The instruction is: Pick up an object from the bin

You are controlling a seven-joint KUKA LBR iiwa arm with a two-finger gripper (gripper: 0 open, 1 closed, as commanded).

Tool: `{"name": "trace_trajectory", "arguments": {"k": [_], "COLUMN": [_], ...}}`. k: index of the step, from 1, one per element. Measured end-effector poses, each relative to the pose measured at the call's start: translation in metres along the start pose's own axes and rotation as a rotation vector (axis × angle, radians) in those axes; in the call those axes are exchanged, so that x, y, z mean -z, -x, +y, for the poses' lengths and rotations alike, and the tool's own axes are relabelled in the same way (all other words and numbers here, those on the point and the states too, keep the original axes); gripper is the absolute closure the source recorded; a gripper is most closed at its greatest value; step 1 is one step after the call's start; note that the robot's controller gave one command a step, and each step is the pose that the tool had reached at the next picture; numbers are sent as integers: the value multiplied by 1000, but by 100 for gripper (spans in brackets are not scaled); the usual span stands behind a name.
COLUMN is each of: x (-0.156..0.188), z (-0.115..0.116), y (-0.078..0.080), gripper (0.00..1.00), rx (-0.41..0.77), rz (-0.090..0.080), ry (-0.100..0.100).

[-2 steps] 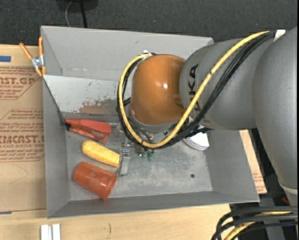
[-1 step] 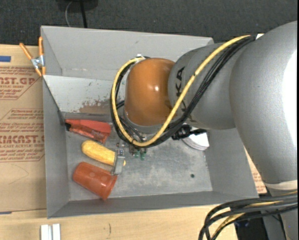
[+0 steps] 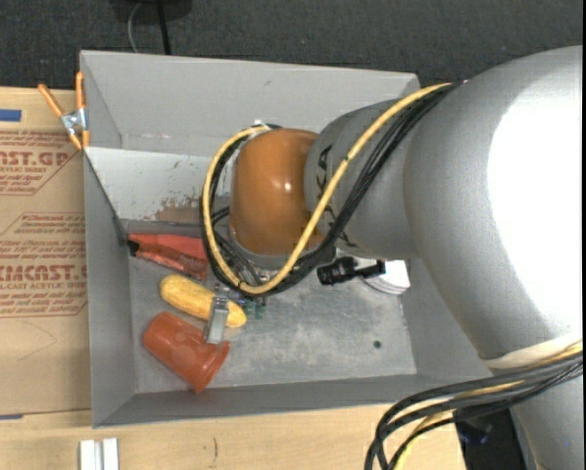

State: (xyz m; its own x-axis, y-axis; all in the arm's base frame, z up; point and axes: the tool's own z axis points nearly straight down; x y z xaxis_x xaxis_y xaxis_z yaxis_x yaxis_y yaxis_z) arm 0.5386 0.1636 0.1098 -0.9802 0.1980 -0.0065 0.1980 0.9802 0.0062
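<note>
My gripper [image 3: 217, 326] reaches down at the bin's front left, mostly hidden under the arm's orange cover. Its visible tip sits at the right end of a yellow corn-cob-shaped thing [image 3: 197, 299] and touches the upper edge of an orange-red cup-like thing [image 3: 182, 351] lying on its side just in front. A red flat tool with a dark end [image 3: 169, 251] lies behind the yellow thing, along the left wall.
A white thing [image 3: 395, 278] peeks out from under the arm at the bin's right. The arm and its cables cover the bin's middle and right. Bare grey floor shows at the front right.
</note>
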Motion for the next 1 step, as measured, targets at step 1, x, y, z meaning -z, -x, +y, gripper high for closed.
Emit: {"name": "trace_trajectory", "arguments": {"k": [1], "x": [-27], "z": [-5], "y": [3], "gripper": [0], "rx": [10], "rz": [-25], "ry": [9]}}
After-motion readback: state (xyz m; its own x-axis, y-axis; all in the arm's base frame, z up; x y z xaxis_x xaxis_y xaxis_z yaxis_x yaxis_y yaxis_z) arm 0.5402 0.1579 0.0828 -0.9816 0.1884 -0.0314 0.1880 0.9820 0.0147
